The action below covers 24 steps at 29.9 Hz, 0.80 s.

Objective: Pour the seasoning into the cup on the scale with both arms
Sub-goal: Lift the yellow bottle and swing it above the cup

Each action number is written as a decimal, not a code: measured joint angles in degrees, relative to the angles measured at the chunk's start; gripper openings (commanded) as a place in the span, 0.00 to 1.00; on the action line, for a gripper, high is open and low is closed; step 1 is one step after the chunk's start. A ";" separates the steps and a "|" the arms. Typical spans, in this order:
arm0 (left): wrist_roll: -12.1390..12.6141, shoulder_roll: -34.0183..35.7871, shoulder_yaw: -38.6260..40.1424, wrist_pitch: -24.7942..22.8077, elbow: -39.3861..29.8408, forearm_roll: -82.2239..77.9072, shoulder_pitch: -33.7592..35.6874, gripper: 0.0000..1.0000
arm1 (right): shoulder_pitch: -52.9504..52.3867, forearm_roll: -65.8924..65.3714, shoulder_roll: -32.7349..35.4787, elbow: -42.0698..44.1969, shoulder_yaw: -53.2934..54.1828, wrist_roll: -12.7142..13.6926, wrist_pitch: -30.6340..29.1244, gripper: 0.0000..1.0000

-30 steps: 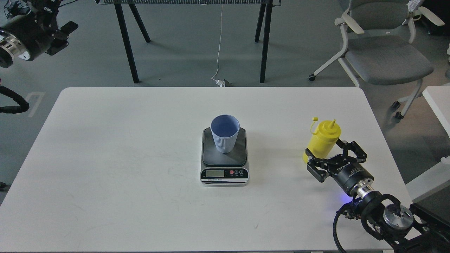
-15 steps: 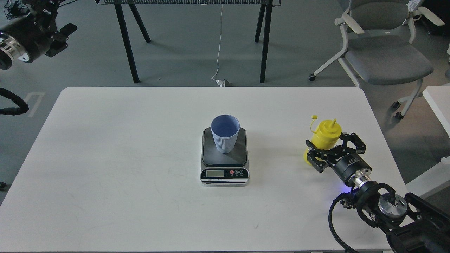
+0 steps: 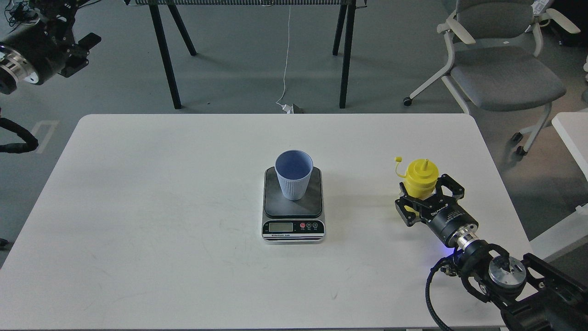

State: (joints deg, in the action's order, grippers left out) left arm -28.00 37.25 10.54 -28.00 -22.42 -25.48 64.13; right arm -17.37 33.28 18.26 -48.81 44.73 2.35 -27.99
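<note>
The light blue ribbed cup (image 3: pixel 294 174) stands upright on the dark platform of the scale (image 3: pixel 294 226), at the middle of the white table (image 3: pixel 138 207). The yellow squeeze bottle (image 3: pixel 419 174) is at the right, upright, its small cap hanging off to the left on its tether. My right gripper (image 3: pixel 427 189) is shut around the bottle's body, a finger on each side; the bottle's lower part is hidden behind it. My left gripper (image 3: pixel 80 43) is off the table at the top left, dark and seen from the side.
A grey office chair (image 3: pixel 500 69) stands beyond the table's far right corner. Black trestle legs (image 3: pixel 165 55) and a white cable are behind the table. Another white table edge (image 3: pixel 572 133) is at the right.
My right gripper has closed in on the yellow bottle and shifted it a little left; its base, visible before, is now hidden. The left arm has barely moved.
</note>
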 measured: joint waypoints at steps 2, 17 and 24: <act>0.00 0.00 0.01 0.00 0.00 0.00 -0.06 0.99 | -0.10 -0.04 0.65 -2.08 0.43 -0.12 0.02 0.02; 0.00 -0.42 1.70 0.00 -0.19 0.00 -0.07 0.99 | -34.12 -22.21 20.22 -8.10 -6.93 0.36 2.42 0.02; 0.00 -0.45 2.88 0.00 -0.42 0.00 -0.07 0.99 | -53.62 -39.97 19.60 -7.78 -25.20 -0.47 11.69 0.02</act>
State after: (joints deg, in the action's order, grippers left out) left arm -28.00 36.80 13.42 -28.00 -22.84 -25.48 64.06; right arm -70.99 -6.69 37.86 -56.60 19.54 1.88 -16.31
